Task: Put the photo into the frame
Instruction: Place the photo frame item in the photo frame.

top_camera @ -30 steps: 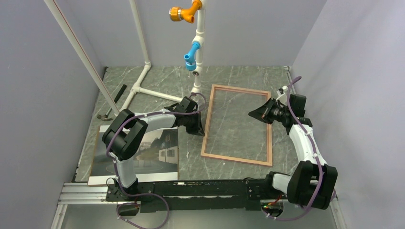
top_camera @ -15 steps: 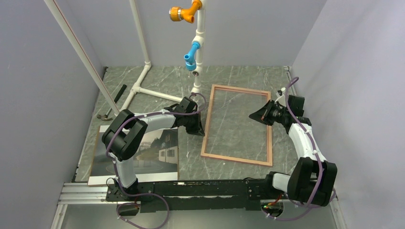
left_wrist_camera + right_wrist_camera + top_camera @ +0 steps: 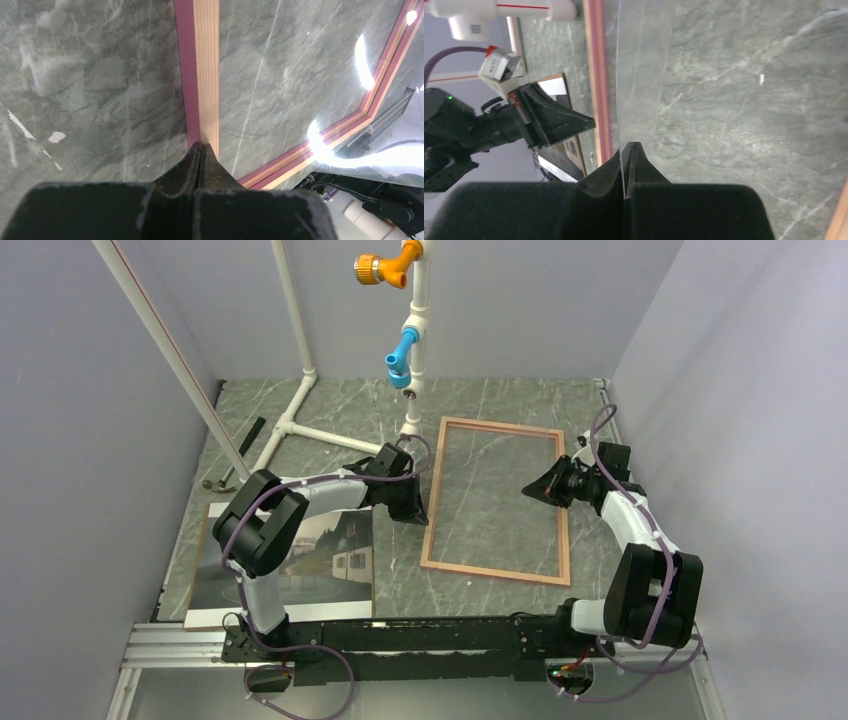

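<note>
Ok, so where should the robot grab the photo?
Probably by its thin right edge, coming in low from the frame side. The photo lies flat on a board, and the left arm hangs over its other half.

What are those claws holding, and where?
The right gripper pinches the clear pane by its edge; left gripper, shut, only presses the pink-and-tan wooden frame.

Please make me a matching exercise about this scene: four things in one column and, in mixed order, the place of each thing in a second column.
Things:
1. photo
2. frame
3. hammer
4. blue fitting

Places:
a. on the white pipe stand
b. centre of the table
c. far left, by the wall
d. near edge, left side

Pairs: 1-d, 2-b, 3-c, 4-a
</note>
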You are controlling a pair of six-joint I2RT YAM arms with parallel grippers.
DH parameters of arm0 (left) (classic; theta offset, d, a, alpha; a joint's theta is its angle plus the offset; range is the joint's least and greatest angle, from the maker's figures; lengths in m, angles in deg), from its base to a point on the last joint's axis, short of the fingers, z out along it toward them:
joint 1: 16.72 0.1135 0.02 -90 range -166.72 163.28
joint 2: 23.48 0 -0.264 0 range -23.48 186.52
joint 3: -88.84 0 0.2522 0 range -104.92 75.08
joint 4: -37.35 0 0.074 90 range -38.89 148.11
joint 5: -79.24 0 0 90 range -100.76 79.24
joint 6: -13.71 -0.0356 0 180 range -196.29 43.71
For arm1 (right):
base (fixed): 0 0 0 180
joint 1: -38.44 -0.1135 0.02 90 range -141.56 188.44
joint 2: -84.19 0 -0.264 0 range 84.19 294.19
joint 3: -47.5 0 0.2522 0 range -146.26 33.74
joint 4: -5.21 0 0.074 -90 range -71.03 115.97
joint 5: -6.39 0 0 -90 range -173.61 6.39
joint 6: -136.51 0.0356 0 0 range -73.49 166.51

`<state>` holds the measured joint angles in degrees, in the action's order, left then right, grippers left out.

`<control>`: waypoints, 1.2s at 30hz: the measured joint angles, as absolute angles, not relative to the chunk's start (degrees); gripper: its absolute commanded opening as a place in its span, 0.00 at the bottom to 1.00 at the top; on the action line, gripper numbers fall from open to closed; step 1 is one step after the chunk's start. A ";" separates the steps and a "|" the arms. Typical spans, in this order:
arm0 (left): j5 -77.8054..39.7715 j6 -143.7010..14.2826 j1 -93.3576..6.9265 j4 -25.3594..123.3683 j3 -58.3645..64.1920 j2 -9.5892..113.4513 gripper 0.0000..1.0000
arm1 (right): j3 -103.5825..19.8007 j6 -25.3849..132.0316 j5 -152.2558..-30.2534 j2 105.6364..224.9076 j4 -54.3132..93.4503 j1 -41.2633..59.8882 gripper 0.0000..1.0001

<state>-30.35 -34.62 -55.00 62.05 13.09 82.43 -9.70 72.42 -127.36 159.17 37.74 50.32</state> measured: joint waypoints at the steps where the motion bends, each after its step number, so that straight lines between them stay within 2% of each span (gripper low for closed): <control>1: -30.31 -34.64 -54.98 62.20 13.00 82.43 0.00 | -9.70 72.16 -126.84 159.89 37.80 50.36 0.00; 9: -30.20 -34.64 -54.78 62.99 12.78 82.43 0.00 | -9.81 72.57 -126.29 161.07 37.21 50.41 0.00; 25: -30.22 -34.64 -54.78 62.86 12.69 82.52 0.00 | -12.71 80.31 -137.46 153.07 33.48 48.24 0.00; 36: -30.24 -34.64 -54.78 62.83 12.69 82.52 0.00 | -13.19 81.49 -138.29 153.07 33.54 47.83 0.00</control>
